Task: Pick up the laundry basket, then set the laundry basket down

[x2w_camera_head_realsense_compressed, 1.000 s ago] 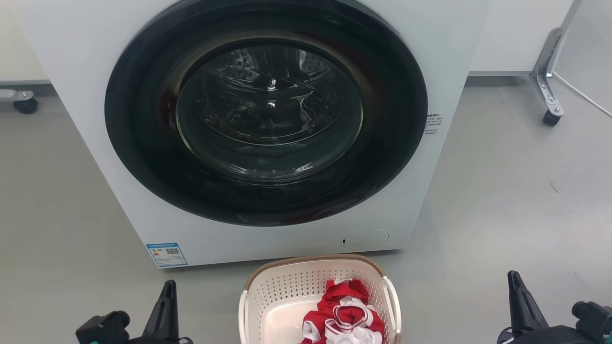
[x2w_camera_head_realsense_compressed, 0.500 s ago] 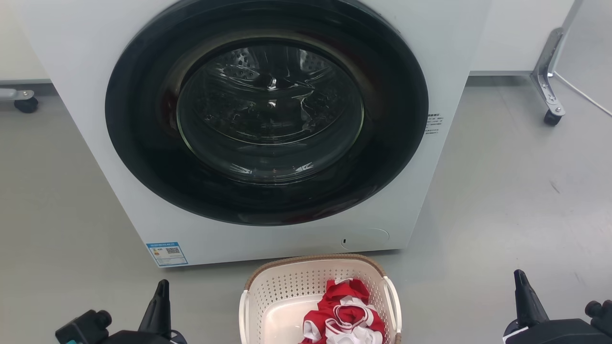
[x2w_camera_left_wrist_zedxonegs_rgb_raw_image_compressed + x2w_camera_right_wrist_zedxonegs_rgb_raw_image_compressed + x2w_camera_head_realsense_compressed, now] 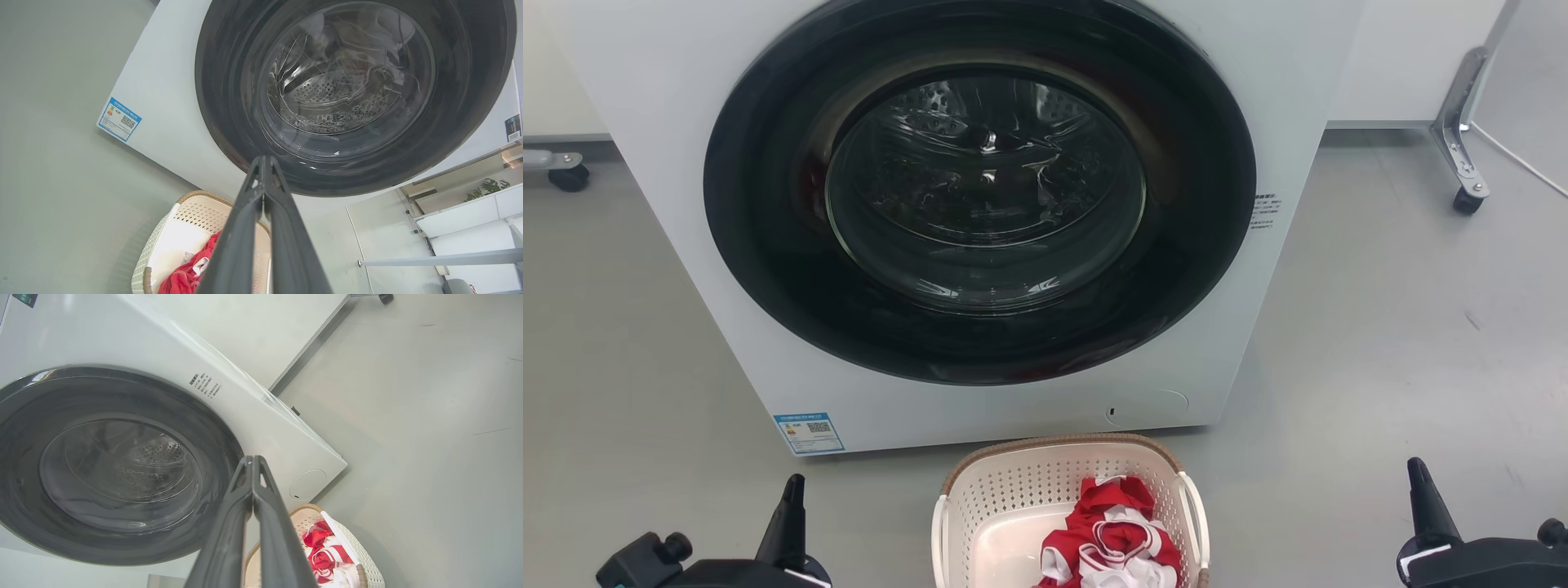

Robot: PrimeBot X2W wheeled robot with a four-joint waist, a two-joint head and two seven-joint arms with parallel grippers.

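Note:
The laundry basket point(image 3: 1013, 490) sits on the floor at the bottom centre of the head view, just in front of the washing machine, cream-white and perforated with a brown rim and white side handles. Red and white clothing point(image 3: 1115, 535) lies in its right half. My left gripper point(image 3: 791, 490) hangs well to the basket's left, shut and empty. My right gripper point(image 3: 1419, 475) hangs well to its right, also shut and empty. In the left wrist view the basket point(image 3: 192, 216) lies behind my shut fingers point(image 3: 263, 163). The right wrist view has the basket point(image 3: 363, 561) at lower right of the shut fingers point(image 3: 252, 461).
The white washing machine point(image 3: 670, 147) with its closed dark round door point(image 3: 980, 188) stands right behind the basket. A castered metal leg point(image 3: 1458, 139) is at the upper right and another caster point(image 3: 564, 173) at the far left. Grey floor point(image 3: 1380, 327) spreads on both sides.
Both grippers have drifted outward, away from the basket: the left one further left, the right one further right. The basket and the machine have stayed put.

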